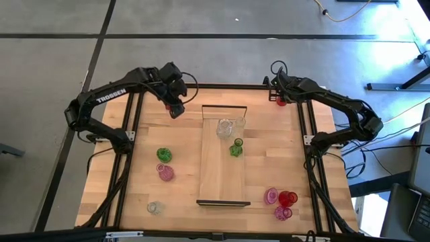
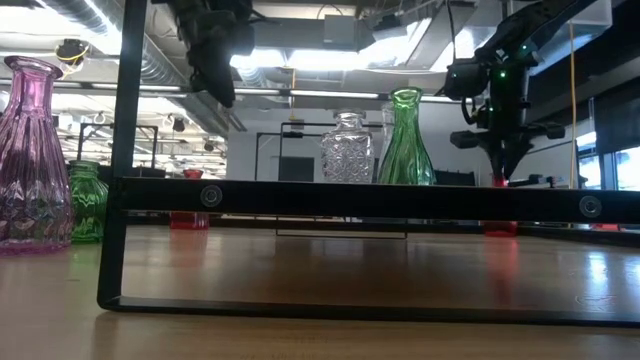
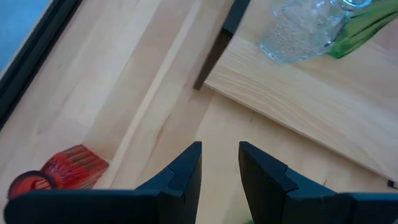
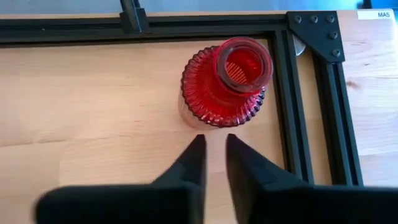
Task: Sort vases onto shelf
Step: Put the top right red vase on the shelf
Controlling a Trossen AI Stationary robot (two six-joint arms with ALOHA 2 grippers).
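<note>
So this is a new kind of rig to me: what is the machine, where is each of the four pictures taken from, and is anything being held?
Two dark robot arms stand at a wooden table. One picture looks straight down, one looks level across the tabletop, and two come from cameras on the wrists. Down the table's middle lies a long board, the shelf, carrying a clear vase and a green vase. More small glass vases stand to either side. The left gripper hangs near the shelf's far end, fingers slightly apart and empty, with a red vase standing close by. The right gripper is at the far right corner, fingers nearly together just short of an upright red vase. Nothing is held.
</note>
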